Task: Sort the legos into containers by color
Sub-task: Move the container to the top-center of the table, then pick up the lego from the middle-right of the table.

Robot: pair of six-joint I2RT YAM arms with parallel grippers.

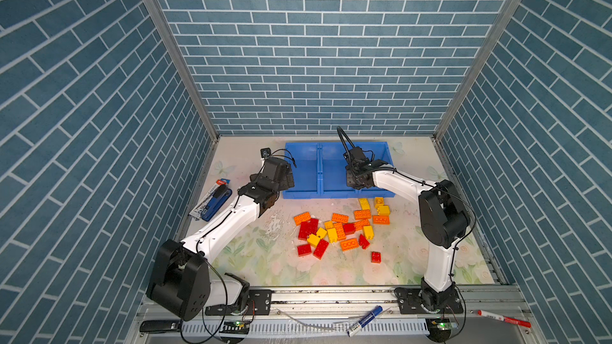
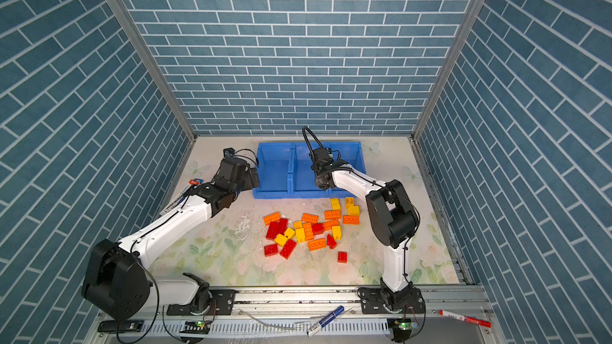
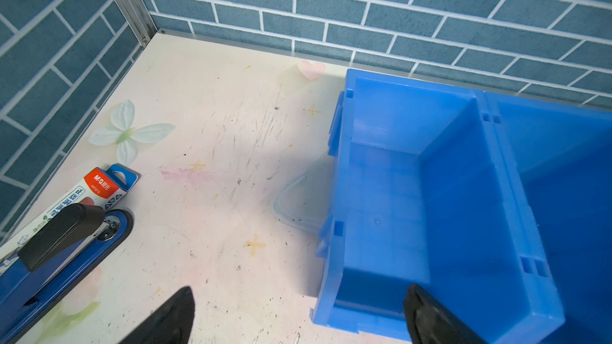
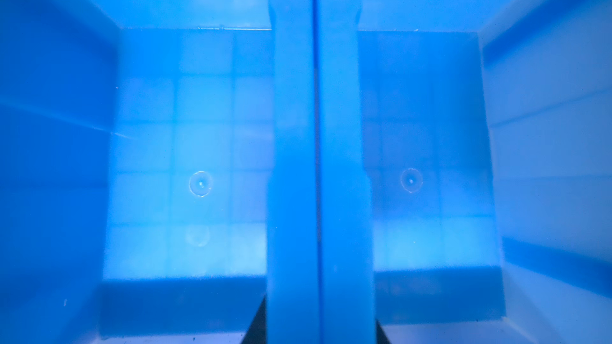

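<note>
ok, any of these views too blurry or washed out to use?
Right wrist view: all blue haze, bins soft and low-contrast, dim at the sides. Left wrist view: table sharp, left hand tips blurred at the frame edge. Both top views: sharp, legos crisp, walls splayed by the wide lens.

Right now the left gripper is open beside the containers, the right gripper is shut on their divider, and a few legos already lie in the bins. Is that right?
The legos are all on the table, as both top views show; none lie in the containers, whose floors are bare in both wrist views. The left gripper and right gripper are as stated.
</note>
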